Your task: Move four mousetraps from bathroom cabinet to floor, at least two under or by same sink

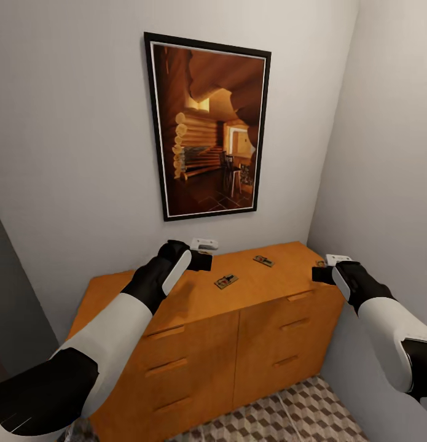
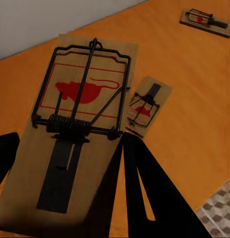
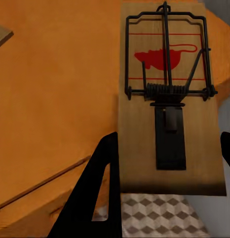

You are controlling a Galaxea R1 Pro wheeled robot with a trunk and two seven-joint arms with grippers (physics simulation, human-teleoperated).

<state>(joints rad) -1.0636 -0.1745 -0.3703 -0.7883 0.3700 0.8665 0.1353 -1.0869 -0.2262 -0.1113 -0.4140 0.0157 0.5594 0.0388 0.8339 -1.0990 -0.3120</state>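
Note:
The orange-brown cabinet [image 1: 195, 344] stands against the wall, and two mousetraps [image 1: 226, 281] [image 1: 263, 261] lie flat on its top. My left gripper [image 1: 204, 261] hovers over the top's back middle, shut on a third mousetrap [image 2: 80, 129] that sits between its dark fingers [image 2: 144, 188]. Past it lie the two loose mousetraps [image 2: 148, 101] [image 2: 204, 21]. My right gripper [image 1: 317, 273] is at the cabinet's right end, shut on a fourth mousetrap [image 3: 167, 99] held off the cabinet's edge over the bathroom floor [image 3: 154, 213]. The sink is out of view.
A framed picture of a log cabin [image 1: 207, 126] hangs above the cabinet. A side wall [image 1: 385, 184] closes in right beside the cabinet's right end. Cube-patterned tiles [image 1: 299, 417] spread in front of the drawers.

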